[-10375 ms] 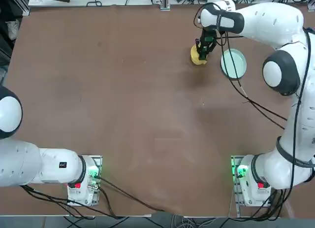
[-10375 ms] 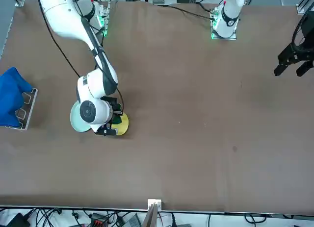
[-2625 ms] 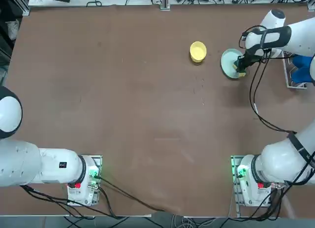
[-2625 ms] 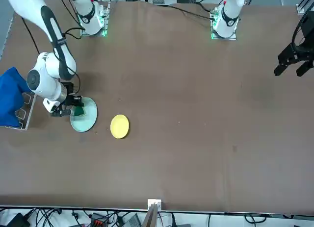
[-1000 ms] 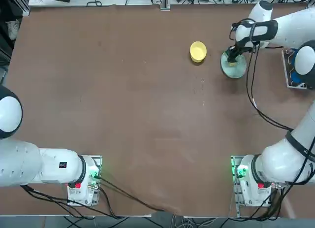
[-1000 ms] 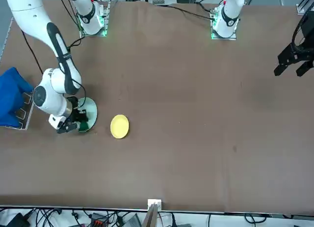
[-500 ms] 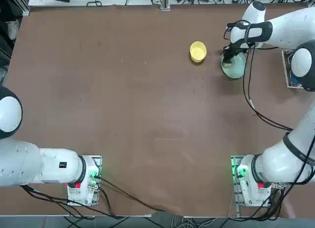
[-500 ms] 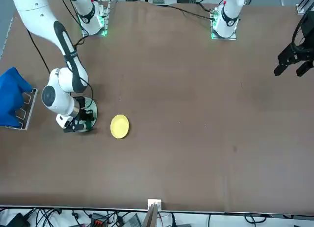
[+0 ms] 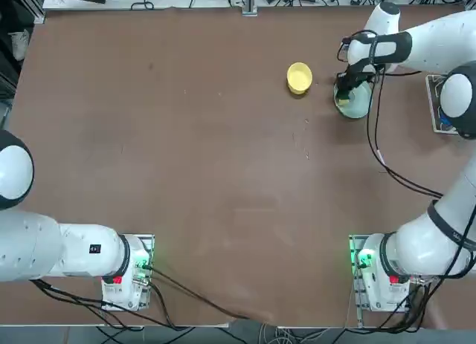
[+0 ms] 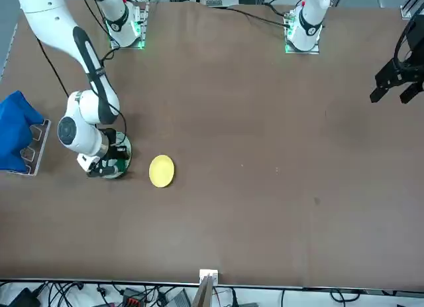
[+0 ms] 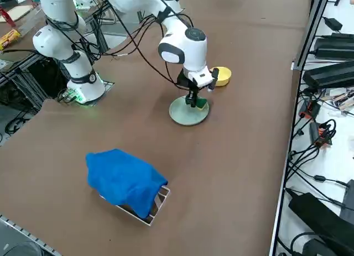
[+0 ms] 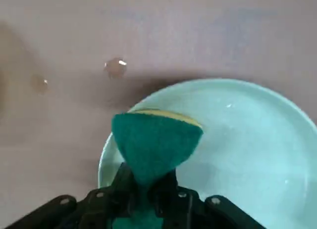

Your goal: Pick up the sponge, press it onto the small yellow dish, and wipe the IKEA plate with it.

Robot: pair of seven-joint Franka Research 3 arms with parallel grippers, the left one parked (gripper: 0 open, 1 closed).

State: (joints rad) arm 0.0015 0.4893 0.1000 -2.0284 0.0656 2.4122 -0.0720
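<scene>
My right gripper is shut on the sponge, whose dark green top faces the wrist camera with a thin yellow layer at its far edge. The sponge is pressed onto the IKEA plate, at the part of the rim nearest the small yellow dish. From overhead, the gripper holds the sponge on the left edge of the pale green plate. The yellow dish sits apart to the plate's left. The right side view shows the sponge, plate and dish.
A blue cloth lies over a small rack to the right of the plate, also visible from the front. Small wet spots mark the table beside the plate. Cables hang from the right arm above the table.
The gripper has carried the sponge from over the yellow dish down onto the plate. Plate and yellow dish have stayed in place.
</scene>
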